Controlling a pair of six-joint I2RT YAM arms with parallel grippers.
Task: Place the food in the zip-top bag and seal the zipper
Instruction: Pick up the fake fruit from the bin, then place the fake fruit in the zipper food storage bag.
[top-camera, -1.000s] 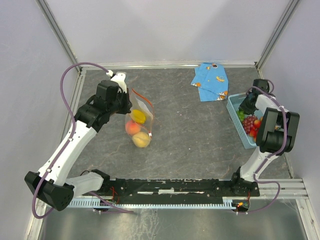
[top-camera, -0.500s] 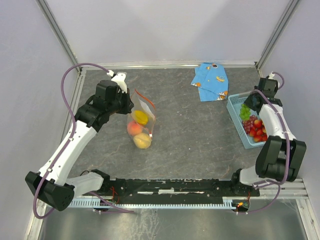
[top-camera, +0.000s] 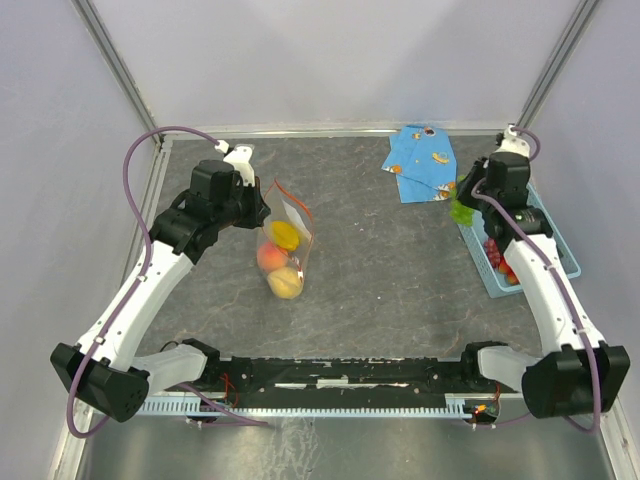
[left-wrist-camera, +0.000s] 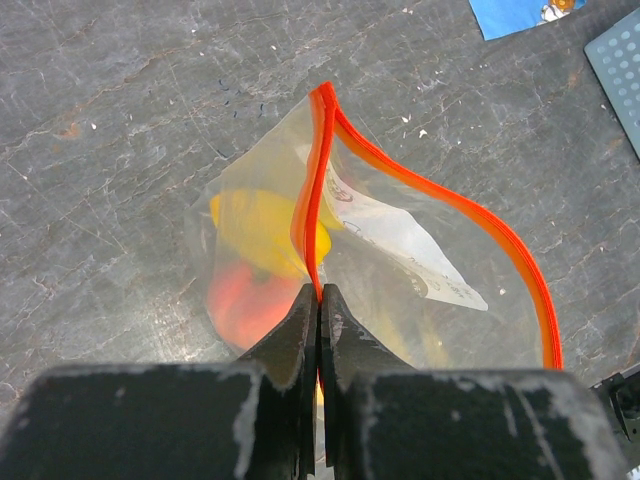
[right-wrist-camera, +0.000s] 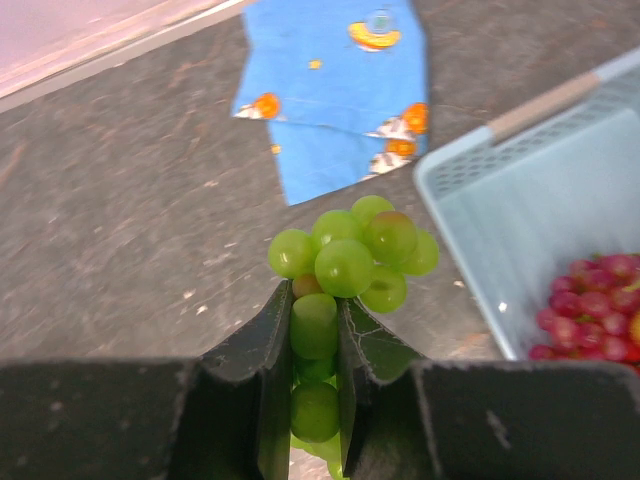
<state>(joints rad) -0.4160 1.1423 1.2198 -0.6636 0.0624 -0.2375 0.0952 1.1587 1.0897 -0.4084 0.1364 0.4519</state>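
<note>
Grey table (top-camera: 380, 280), stone-patterned, walled along its left, far and right edges.

Along the right edge, a light-blue slotted basket (top-camera: 556, 245), its far end close to the far right corner.

Just left of the basket's far end, toward the far edge, a blue cloth (top-camera: 423, 162) with small orange prints, folded flat.

Left of the table's middle, the bag (top-camera: 292, 225): clear, crinkled, held by its mouth with the loaded end toward the near edge. Cannot tell whether that end touches the table.

Left hand (left-wrist-camera: 319, 298) at the bag's mouth, pinched fully shut on one side of the zipper, no gap between the fingers.

Right hand (right-wrist-camera: 318, 315) over the table at the basket's far left corner, between basket and cloth, well apart from the bag. Closed on a bunch of green grapes (right-wrist-camera: 350, 255), gripped low on the bunch, the rest bulging out past the fingertips.

Inside the bag, three fruits in a row: lemon (top-camera: 284, 234) nearest the mouth, peach (top-camera: 270, 257) next, apple (top-camera: 287, 283) nearest the near edge. Beside them a white label (left-wrist-camera: 400, 240) against the plastic.

Zipper (left-wrist-camera: 450, 205): thin orange-red strip, unsealed, its two sides bowed wide apart and meeting at the far tip.

In the basket's near end, a heap of small reddish fruit (right-wrist-camera: 590, 300), a bunch of red grapes among it.
</note>
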